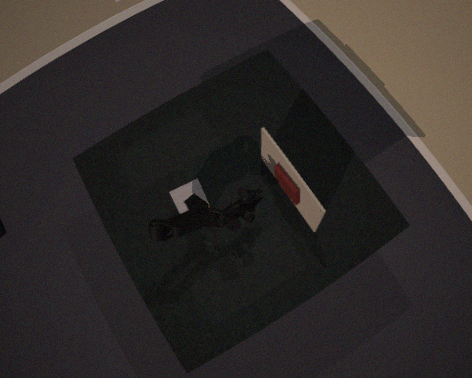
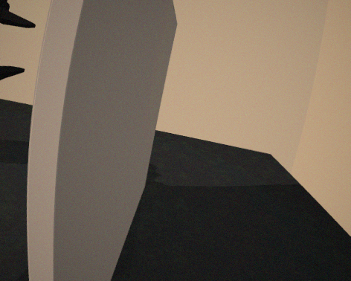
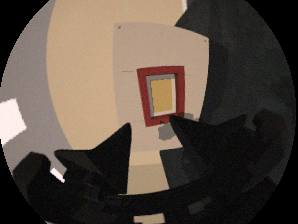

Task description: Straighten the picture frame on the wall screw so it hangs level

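From my end: dark sq. tabletop, sits at an angle in top cam. Pale upright panel stands toward its right side. Light block w/ arm base approx. left of ctr. I can't tell if panel's bottom edge touches the surface; shadows fall across it.

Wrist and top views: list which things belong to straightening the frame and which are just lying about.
For the job:
- red picture frame
- pale wall panel behind it
- open hand
- white stand under the arm's base

Apparently not needed:
- nothing that I see on the tabletop
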`<state>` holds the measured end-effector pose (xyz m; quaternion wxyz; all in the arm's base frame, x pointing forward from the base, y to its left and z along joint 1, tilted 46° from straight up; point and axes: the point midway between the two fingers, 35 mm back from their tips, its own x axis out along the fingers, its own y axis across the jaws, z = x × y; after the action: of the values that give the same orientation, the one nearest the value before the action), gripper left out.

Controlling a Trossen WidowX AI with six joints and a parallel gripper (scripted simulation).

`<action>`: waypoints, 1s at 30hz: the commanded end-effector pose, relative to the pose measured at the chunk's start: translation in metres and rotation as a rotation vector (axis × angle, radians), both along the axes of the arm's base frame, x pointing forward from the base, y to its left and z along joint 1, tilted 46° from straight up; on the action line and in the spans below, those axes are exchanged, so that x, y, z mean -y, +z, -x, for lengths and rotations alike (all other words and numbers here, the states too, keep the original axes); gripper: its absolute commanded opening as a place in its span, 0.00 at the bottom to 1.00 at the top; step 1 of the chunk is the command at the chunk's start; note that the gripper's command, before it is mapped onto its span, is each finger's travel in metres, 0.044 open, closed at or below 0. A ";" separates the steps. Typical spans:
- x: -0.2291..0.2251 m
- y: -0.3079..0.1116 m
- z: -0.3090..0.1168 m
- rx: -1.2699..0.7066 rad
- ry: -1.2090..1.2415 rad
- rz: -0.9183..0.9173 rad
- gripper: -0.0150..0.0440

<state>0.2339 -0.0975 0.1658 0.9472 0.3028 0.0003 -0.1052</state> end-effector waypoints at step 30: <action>0.018 -0.007 -0.080 0.003 -0.005 -0.009 0.69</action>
<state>0.3104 -0.1144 0.1587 0.9463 0.3055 0.0026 -0.1060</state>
